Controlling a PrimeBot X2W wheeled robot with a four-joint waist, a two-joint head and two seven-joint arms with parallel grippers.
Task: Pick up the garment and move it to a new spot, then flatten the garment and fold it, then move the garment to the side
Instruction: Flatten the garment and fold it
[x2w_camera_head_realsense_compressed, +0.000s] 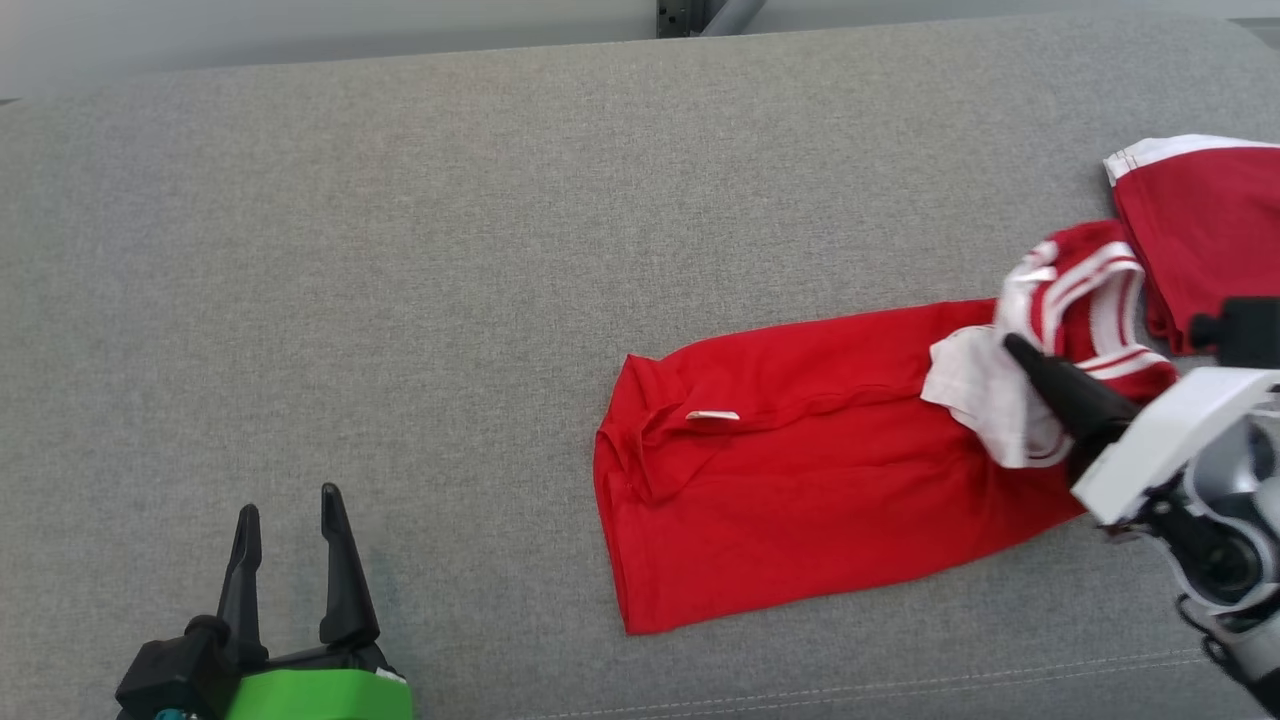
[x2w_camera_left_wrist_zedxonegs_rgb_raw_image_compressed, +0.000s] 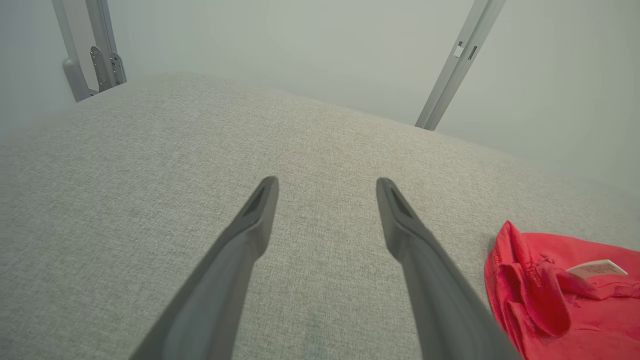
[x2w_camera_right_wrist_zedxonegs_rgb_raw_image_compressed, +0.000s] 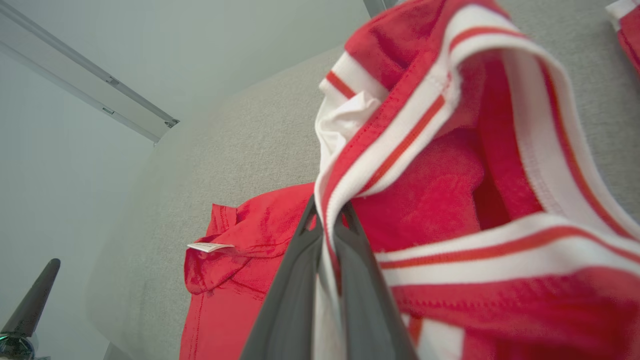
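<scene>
On grey woven upholstery (x2w_camera_head_realsense_compressed: 400, 250), right of centre: red jersey garment with white striped trim (x2w_camera_head_realsense_compressed: 800, 470), partly flat. Pinched at bunched trim between closed fingers of right gripper (x2w_camera_head_realsense_compressed: 1010, 345), likely for lifting. Parked clear, fingers wide and empty: left gripper (x2w_camera_head_realsense_compressed: 288, 500).

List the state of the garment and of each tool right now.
Red fabric garment with white striped trim: lying on grey woven cushion, right end bunched up.
Right tool: shut on the striped trim.
Left tool: open, empty, clear of the garment.
</scene>
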